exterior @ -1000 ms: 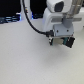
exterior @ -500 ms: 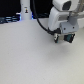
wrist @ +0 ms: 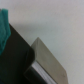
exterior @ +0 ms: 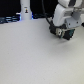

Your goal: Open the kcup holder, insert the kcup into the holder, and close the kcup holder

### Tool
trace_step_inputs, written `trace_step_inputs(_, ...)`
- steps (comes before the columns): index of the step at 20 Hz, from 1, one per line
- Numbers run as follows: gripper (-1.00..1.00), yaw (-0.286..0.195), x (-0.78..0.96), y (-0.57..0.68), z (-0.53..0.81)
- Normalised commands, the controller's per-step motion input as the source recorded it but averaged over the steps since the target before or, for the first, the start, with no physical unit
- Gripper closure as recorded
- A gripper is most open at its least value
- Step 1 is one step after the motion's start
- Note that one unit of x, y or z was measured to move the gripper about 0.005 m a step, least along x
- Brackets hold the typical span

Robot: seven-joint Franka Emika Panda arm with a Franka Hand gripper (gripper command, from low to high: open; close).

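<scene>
No text, label, brand, number or sign can be read in either view; both pictures are too blurred for lettering.

Lab bench (bare white tabletop)

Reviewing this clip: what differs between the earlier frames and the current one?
The arm shifted slightly toward the exterior view's right, its gripper staying low over the table. Nothing was visibly taken hold of or let go; the jaws are too blurred to read. The white bottle-shaped object at the back stayed where it was.
</scene>
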Motion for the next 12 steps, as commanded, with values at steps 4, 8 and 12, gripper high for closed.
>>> trace_step_inputs(4, -1.0, 0.044, -0.93, 0.44, -0.01)
trace_step_inputs(8, -1.0, 0.047, -0.89, 0.46, -0.01)
trace_step_inputs(12, -1.0, 0.08, -0.62, 0.45, 0.13)
